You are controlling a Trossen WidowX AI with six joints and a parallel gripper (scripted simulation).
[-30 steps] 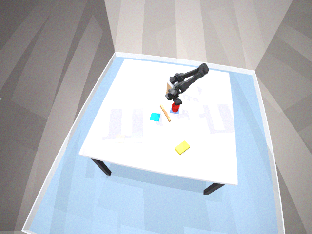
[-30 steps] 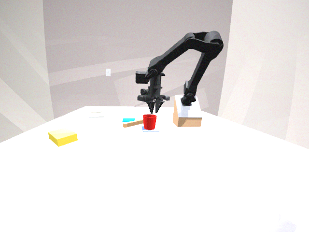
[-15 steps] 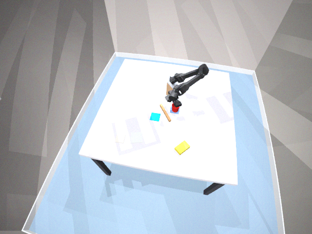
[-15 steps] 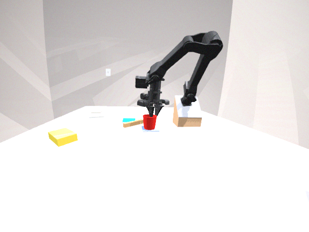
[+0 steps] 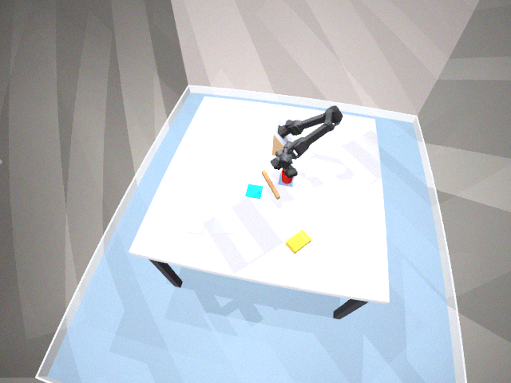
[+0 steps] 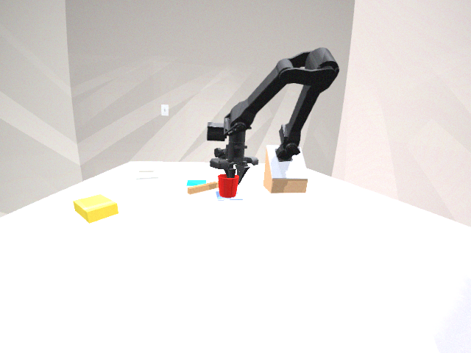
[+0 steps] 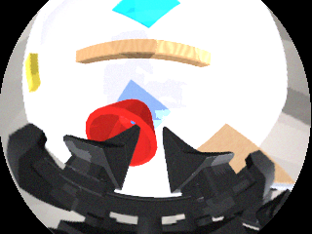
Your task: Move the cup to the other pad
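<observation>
The red cup (image 5: 287, 177) (image 6: 227, 187) (image 7: 104, 128) stands upright on the blue pad (image 5: 280, 182) (image 6: 219, 196) (image 7: 132, 90). In the wrist view a small blue spot, perhaps a marble, shows inside it; the rest of its contents is hidden. My gripper (image 5: 283, 167) (image 6: 235, 179) (image 7: 151, 127) is partly open and points down at the cup. One finger reaches over the rim into the cup's mouth, the other is outside it, with a gap between them. The other pad, cyan (image 5: 253, 191) (image 6: 196, 182) (image 7: 148, 11), bears nothing.
A wooden bar (image 5: 271, 184) (image 6: 201, 187) (image 7: 141, 49) lies between the two pads. A yellow block (image 5: 298, 242) (image 6: 96, 208) (image 7: 33, 72) lies farther off. A wooden box (image 5: 277, 146) (image 6: 288, 185) (image 7: 229, 146) with a sloped pale top stands near the arm's base.
</observation>
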